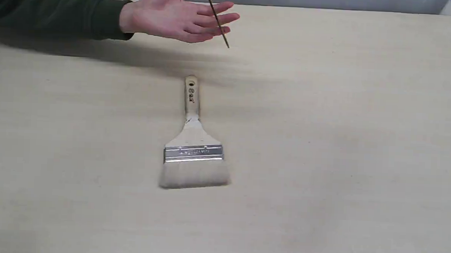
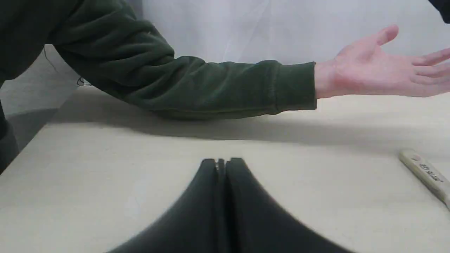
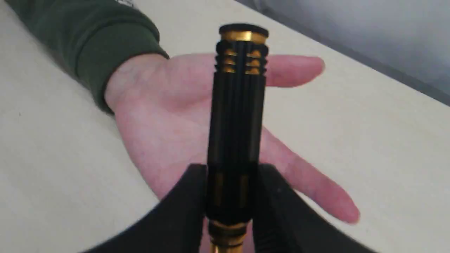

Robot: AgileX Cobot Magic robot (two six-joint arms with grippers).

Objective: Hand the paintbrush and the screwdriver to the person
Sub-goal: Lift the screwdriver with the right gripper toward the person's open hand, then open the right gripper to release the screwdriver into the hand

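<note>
Two tools logged, neither yet handed over. Left gripper (image 2: 221,163): fingers pressed together, nothing held, well short of the hand. Person's hand (image 1: 173,16): spread, palm up, empty, raised off the table (image 1: 342,147). Over its fingers: screwdriver (image 1: 218,25), pinched low on the black handle by right gripper (image 3: 232,175), shaft tilted down past the fingertips. Judged light, rigid, ribbed for grip, tip sharp. Off the hand's little-finger edge, well apart: paintbrush (image 1: 192,148), flat on table. Judged light, bristles soft; best taken at the stiff handle. No containers seen.
</note>
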